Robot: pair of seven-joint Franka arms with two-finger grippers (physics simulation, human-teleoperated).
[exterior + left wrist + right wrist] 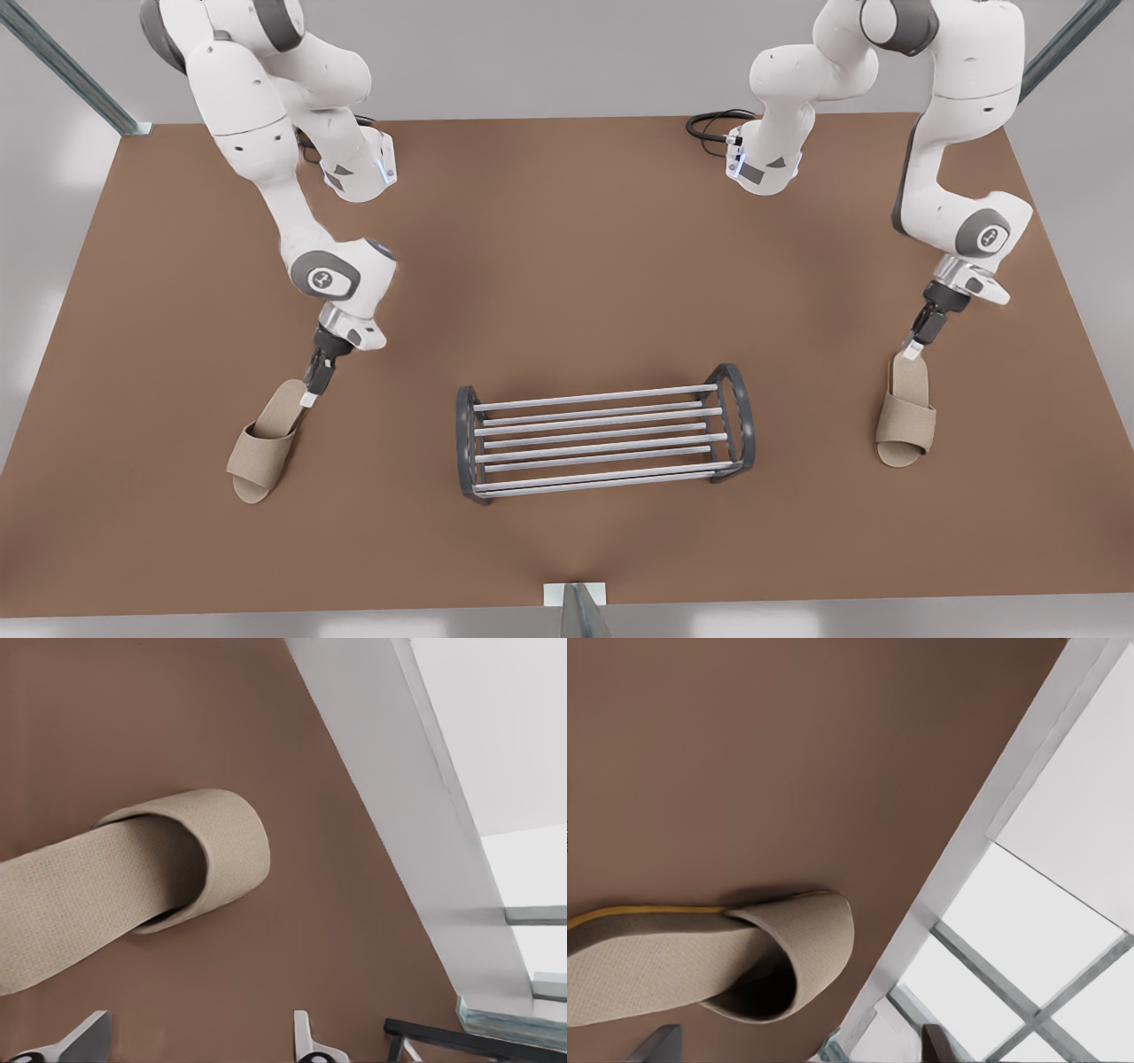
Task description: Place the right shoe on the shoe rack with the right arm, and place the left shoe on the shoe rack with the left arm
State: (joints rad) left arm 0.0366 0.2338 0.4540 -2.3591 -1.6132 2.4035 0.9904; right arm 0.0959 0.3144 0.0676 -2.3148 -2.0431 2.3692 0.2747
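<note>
Brown and matte, the desk spreads wide under pale grey walls. A glassy post stands at its near edge and a black cable loops at the far side.

The shoe rack sits mid-desk toward the near edge. Its silver bars run across the front view, rising slightly toward that view's right, between dark rounded end frames. Bare desk lies between it and each shoe.

The left shoe, a beige slipper, lies flat well off the rack on the front view's right. Its long axis runs almost straight toward the near edge, toe leading. The right shoe lies well off on the front view's left, slanted, with its toe toward the near left corner.

My left hand hangs at the left shoe's heel, fingers spread wide and gripping nothing. My right hand is at the right shoe's heel, likewise spread and empty.
</note>
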